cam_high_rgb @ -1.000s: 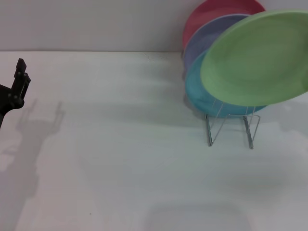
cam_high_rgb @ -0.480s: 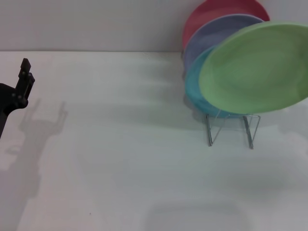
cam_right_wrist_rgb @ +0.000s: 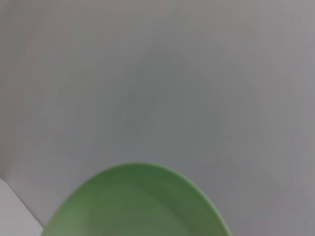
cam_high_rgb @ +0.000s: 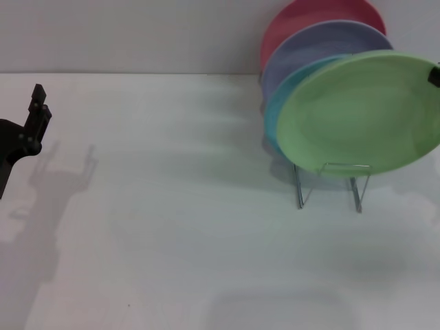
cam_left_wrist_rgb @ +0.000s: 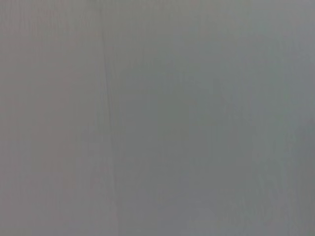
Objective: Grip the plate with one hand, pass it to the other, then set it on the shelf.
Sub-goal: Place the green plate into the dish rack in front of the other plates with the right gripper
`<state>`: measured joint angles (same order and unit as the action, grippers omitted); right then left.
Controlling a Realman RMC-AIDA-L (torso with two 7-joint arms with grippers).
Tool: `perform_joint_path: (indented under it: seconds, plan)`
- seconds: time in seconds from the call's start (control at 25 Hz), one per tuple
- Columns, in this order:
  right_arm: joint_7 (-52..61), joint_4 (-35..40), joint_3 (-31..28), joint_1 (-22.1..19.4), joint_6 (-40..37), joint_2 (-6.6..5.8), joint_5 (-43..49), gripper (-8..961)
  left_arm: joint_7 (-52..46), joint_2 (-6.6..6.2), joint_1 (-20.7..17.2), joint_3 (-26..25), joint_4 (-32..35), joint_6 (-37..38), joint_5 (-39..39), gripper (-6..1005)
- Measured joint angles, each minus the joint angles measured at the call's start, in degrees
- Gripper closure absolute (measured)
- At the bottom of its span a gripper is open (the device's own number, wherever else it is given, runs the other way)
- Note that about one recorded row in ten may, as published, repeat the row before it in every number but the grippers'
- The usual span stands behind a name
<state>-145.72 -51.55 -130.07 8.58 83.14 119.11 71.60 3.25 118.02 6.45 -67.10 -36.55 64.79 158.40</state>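
Light-green round plastic plate sits tilted over my thin silver wire shelf, right tool at its rim, grip unclear; left tool idle far left.

A white table fills the head view, running back to a pale wall at the far edge. On its far right stands the shelf, a thin silver wire rack whose two front legs rest directly on the tabletop. The rack carries a row of plates standing on edge: a red plate farthest back, a lavender plate in front of it, then a turquoise plate. The light-green plate is nearest, tilted, its lower rim down at the rack's front loop; whether it rests in the wires cannot be told. Soft shadows lie on the table's left side.
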Motion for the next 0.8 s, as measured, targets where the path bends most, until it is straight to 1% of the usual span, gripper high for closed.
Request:
perform_joint_path:
  seconds: [0.12,0.36,0.6,0.68,0.8]
  plan:
    - [-1.3,3.6,0.3,0.7,-2.0,0.11,-0.1,891,0.0,0.01,0.3,-0.1,0.2,0.0,0.2,326]
    - [-4.6,7.3,0.2,1.4,-2.8,0.19,-0.1,888,0.0,0.03,0.5,0.0,0.3,0.1,0.4,326]
    - [-4.2,7.5,0.0,0.8,-0.3,0.29,-0.8,690,0.0,0.18,0.6,0.0,0.4,0.1,0.4,327]
    - [-4.2,7.6,-0.1,0.6,1.1,0.32,-1.3,487,0.0,0.21,0.6,0.0,0.4,0.1,0.4,327]
    - [-4.2,7.7,-0.1,0.5,2.0,0.33,-1.9,455,0.0,0.26,0.6,0.0,0.6,0.1,0.4,327]
